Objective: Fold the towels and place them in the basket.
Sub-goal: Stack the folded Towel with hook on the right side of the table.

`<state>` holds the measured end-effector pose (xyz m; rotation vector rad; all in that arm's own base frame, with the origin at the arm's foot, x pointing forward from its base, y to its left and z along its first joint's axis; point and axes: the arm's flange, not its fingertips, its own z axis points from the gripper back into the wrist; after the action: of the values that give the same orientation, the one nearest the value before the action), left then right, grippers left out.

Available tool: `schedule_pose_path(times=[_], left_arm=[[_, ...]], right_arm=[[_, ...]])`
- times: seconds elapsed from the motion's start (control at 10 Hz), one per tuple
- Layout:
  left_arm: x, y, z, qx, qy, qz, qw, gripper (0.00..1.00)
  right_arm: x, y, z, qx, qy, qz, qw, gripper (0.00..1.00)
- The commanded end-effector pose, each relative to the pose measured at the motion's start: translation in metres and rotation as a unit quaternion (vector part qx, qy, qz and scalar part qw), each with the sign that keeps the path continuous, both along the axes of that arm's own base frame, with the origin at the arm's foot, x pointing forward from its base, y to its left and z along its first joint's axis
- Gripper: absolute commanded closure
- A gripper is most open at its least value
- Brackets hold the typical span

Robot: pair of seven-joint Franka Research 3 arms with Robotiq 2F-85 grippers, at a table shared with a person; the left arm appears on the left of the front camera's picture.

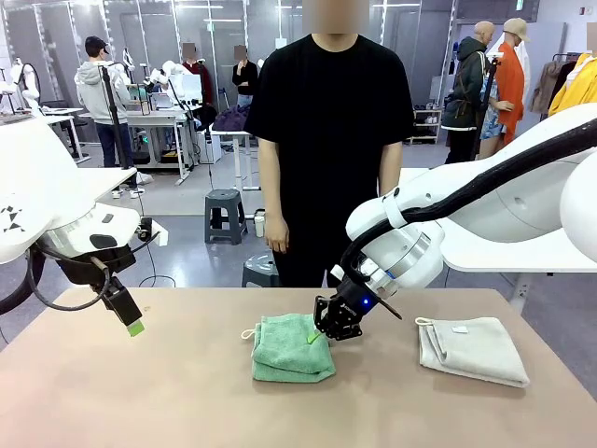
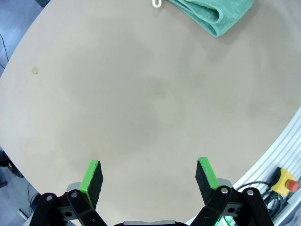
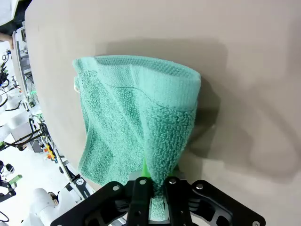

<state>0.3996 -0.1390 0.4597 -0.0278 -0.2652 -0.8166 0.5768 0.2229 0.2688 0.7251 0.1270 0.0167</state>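
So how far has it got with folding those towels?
Both look folded: the cream towel lies flat on the table, and the green towel is a bundle. The right gripper is shut on the green towel's edge; the left gripper hangs open, holding nothing. Left to do: getting both towels into a basket.

White arms — black cables, green-padded black end effectors — person in black tee.
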Motion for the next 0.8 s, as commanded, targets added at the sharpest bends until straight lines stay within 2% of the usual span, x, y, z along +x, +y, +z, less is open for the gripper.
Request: schedule_pose_path(times=[0.0, 0.1, 0.3, 0.4, 0.7], left_arm=[[0.001, -0.001, 0.001, 0.006, -0.002, 0.005, 1.000, 0.00], [0.001, -0.001, 0.001, 0.006, -0.002, 0.005, 1.000, 0.00], [0.001, -0.001, 0.001, 0.006, -0.002, 0.005, 1.000, 0.00], [0.001, -0.001, 0.001, 0.006, -0.002, 0.005, 1.000, 0.00], [0.001, -0.001, 0.001, 0.006, -0.002, 0.005, 1.000, 0.00]], right_arm=[[0.001, -0.001, -0.001, -0.001, 0.000, -0.001, 1.000, 1.00], [0.000, 0.000, 0.000, 0.000, 0.000, 0.000, 1.000, 0.92], [0.000, -0.027, 0.052, -0.011, -0.018, 0.008, 1.000, 0.93], [0.001, -0.039, 0.072, -0.035, -0.040, 0.024, 0.998, 0.93], [0.011, -0.074, 0.117, -0.088, -0.082, 0.018, 0.993, 0.93]])
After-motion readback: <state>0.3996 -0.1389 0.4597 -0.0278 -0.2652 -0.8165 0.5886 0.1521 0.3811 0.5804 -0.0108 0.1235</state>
